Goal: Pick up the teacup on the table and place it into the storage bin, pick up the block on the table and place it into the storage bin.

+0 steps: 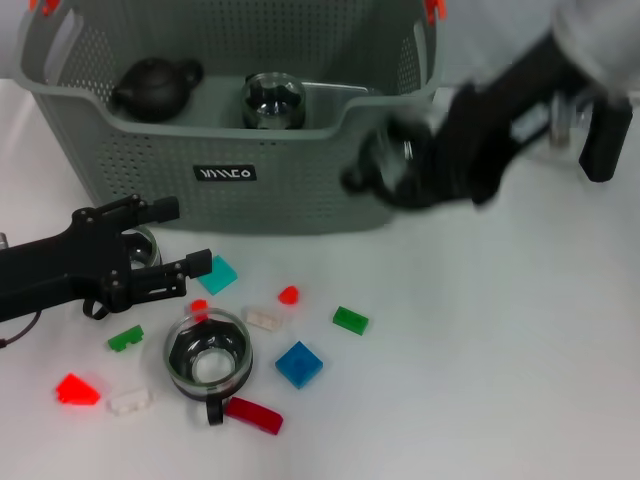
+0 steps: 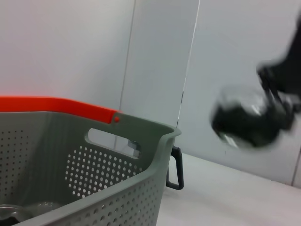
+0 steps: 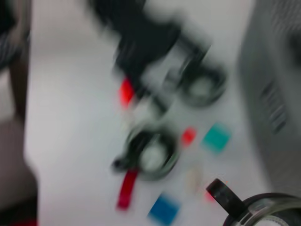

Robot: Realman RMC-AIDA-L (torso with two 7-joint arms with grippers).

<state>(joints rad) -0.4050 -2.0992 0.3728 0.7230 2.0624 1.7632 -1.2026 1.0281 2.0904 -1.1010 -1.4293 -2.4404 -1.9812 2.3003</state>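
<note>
Bin (image 1: 300, 190): far centre of the table; a dark teapot (image 1: 155, 88) and a glass teacup (image 1: 273, 102) already lie inside.
Right gripper (image 1: 395, 170): blurred, just right of the bin's near right corner, level with its rim — holding a glass teacup (image 1: 385, 160); not yet over the bin.
Left gripper (image 1: 165, 240): raised at left, jaws wide above a second cup (image 1: 145, 245) on the table.
Third cup (image 1: 208, 357): on the table, near centre, untouched.
Blocks: blue (image 1: 299, 364), green (image 1: 350, 320), teal (image 1: 217, 274) and others all lie on the table.
Progress: early — judged, one teacup binned; every block is left.
</note>
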